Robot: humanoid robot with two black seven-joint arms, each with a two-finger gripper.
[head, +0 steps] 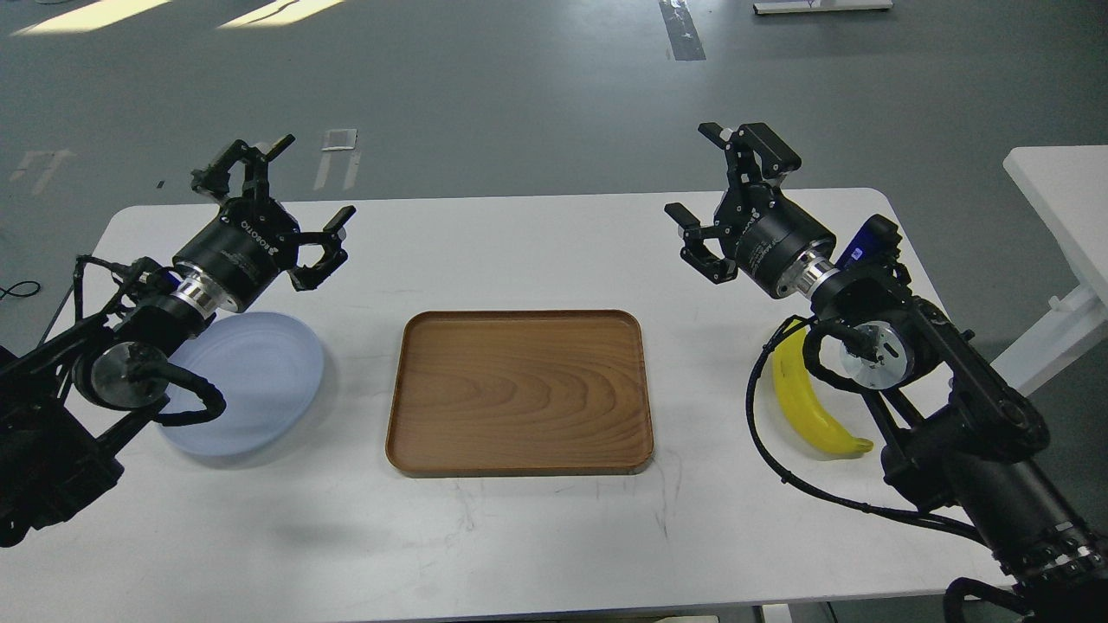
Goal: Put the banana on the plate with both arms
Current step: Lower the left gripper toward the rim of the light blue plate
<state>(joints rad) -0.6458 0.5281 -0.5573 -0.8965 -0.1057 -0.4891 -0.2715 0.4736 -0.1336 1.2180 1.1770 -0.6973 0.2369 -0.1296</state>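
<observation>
A bright yellow banana (809, 402) lies on the white table at the right, partly hidden behind my right arm. The pale blue plate (260, 381) sits at the left, its near-left part covered by my left arm. My left gripper (281, 195) hovers open above the table just beyond the plate, nothing between its fingers. My right gripper (723, 177) is held up open and empty, beyond and to the left of the banana.
A rectangular brown wooden tray (519, 394) lies in the table's middle between plate and banana. The white table (519, 251) ends just past both grippers, grey floor beyond. Another white table's corner (1060, 199) stands at the far right.
</observation>
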